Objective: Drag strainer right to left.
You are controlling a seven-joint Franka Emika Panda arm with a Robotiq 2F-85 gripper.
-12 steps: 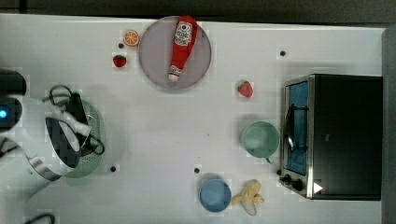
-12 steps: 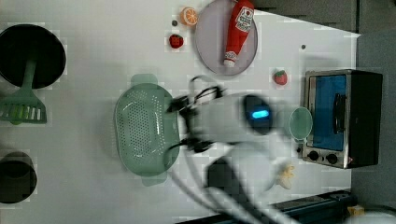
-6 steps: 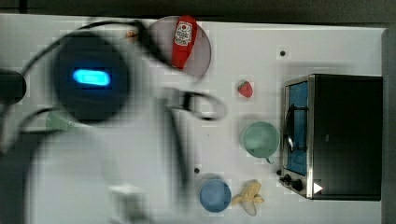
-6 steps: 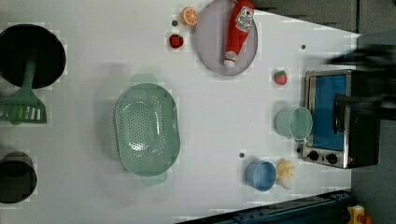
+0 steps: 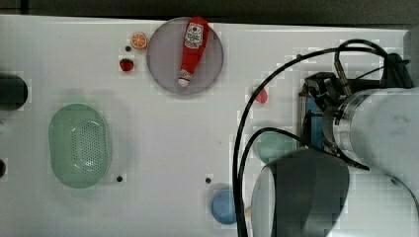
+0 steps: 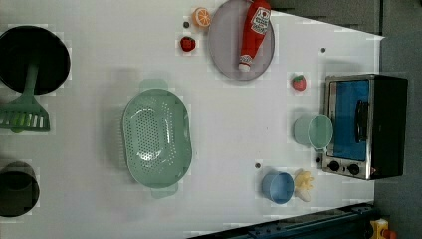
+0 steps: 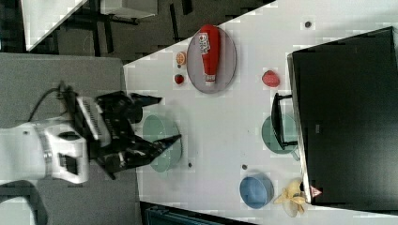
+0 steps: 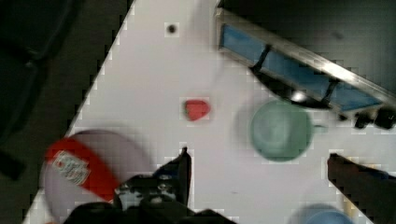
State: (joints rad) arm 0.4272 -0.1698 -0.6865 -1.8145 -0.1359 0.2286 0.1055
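in the top view the arm (image 5: 346, 163) covers the right side of the table, hiding most of the toaster oven (image 5: 312, 116) and part of the green cup (image 5: 273, 146); the blue bowl (image 5: 223, 206) is half behind a black cable (image 5: 240, 148). in the right view the gripper (image 7: 162, 119) stands in front of the strainer (image 7: 159, 129), so its left rim is hidden. in the wrist view the ketchup bottle (image 8: 79, 170) and plate (image 8: 116, 149) are blurred, and the bowl (image 8: 322, 217) is cut off by the edge.
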